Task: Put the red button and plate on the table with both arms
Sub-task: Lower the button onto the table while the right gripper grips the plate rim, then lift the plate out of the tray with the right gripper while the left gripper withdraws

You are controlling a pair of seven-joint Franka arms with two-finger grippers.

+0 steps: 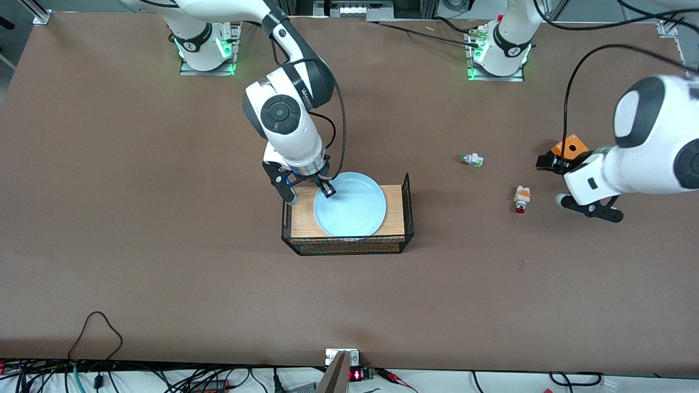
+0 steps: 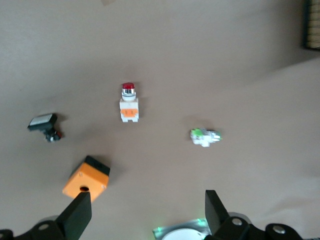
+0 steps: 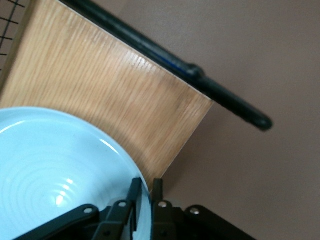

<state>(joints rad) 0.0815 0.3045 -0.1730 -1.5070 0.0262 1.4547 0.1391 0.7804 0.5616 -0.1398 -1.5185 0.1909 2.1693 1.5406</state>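
Note:
The pale blue plate (image 1: pixel 349 204) lies on a small wooden board (image 1: pixel 303 221) with black wire sides. My right gripper (image 1: pixel 326 191) is closing on the plate's rim at the board's end toward the right arm; in the right wrist view the gripper's fingers stand on either side of the rim of the plate (image 3: pixel 50 165). The red button (image 1: pixel 521 198) lies on the brown table (image 1: pixel 164 218) toward the left arm's end. My left gripper (image 1: pixel 562 183) is open and empty, up in the air beside the red button (image 2: pixel 129 102); it also shows in the left wrist view (image 2: pixel 146 205).
A white part with a green tip (image 1: pixel 471 160) lies farther from the front camera than the red button. An orange box (image 1: pixel 569 146) and a black-and-white button part (image 2: pixel 44 124) lie near the left gripper. The board's wire sides (image 1: pixel 407 204) stand around the plate.

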